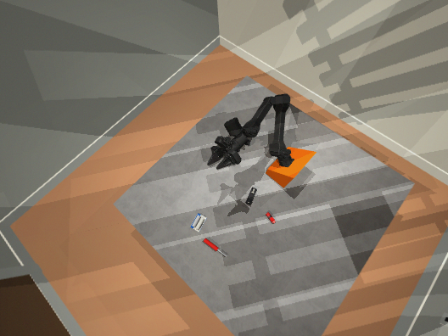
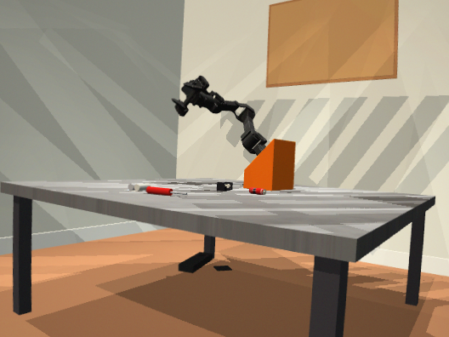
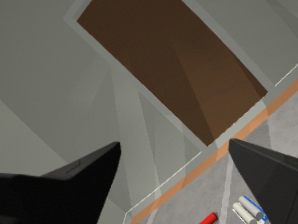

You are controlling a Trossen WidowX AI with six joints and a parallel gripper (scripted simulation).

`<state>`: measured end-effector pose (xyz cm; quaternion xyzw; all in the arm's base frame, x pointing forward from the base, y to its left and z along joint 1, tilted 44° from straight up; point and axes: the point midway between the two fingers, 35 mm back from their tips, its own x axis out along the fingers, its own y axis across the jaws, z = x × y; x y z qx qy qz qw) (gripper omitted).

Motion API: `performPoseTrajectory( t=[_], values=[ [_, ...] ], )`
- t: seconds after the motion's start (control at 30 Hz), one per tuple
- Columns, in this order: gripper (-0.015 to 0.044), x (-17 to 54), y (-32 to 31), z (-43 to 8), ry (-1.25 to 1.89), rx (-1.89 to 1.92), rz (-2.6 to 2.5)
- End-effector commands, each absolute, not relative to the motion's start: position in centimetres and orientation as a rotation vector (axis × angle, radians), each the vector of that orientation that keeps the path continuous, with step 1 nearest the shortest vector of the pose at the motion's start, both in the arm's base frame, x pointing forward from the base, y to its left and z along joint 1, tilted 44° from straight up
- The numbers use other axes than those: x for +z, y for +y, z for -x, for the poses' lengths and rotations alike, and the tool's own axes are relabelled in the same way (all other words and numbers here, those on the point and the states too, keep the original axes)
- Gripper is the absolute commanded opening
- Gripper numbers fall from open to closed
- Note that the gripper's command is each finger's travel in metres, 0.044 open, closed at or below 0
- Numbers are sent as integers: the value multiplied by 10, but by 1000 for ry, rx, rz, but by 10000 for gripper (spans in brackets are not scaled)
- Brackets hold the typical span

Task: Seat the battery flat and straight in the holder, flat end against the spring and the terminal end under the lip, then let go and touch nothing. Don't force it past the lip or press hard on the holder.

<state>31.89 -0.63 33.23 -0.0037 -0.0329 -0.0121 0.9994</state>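
Observation:
The red battery (image 1: pixel 271 218) (image 2: pixel 257 191) lies on its side on the table. The black holder (image 1: pixel 251 196) (image 2: pixel 224 186) lies a short way from it, nearer the arm's base, and the two are apart. No battery can be made out in the holder; its spring and lip are too small to tell. My gripper (image 1: pixel 213 166) (image 2: pixel 178 107) (image 3: pixel 173 146) is open and empty, high above the table and well away from both. The wrist view shows neither battery nor holder.
A screwdriver with a red handle (image 1: pixel 210 244) (image 2: pixel 159 191) (image 3: pixel 210 218) lies on the table (image 2: pixel 255 213). Near it are pale cylinders with a blue edge (image 1: pixel 198 222) (image 3: pixel 250 209). An orange wedge block (image 1: pixel 303 159) (image 2: pixel 282 166) stands by the arm's base.

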Motion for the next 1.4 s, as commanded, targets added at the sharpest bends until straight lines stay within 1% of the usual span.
performPoseTrajectory(
  t=[0.0,0.17,0.2,0.37,0.53,0.7,0.93,1.13,1.37],
  values=[
    [374,330,-6,-321,-55,-25,11],
    [242,266,4,-361,217,-31,114],
    [233,251,7,-368,279,-29,144],
    [233,169,24,-391,589,0,318],
    [233,89,40,-392,886,62,535],
    [233,14,51,-375,1167,155,789],
    [233,-74,55,-330,1527,335,1196],
    [233,-124,48,-288,1771,510,1537],
    [233,-125,47,-287,1778,516,1548]
  ],
)
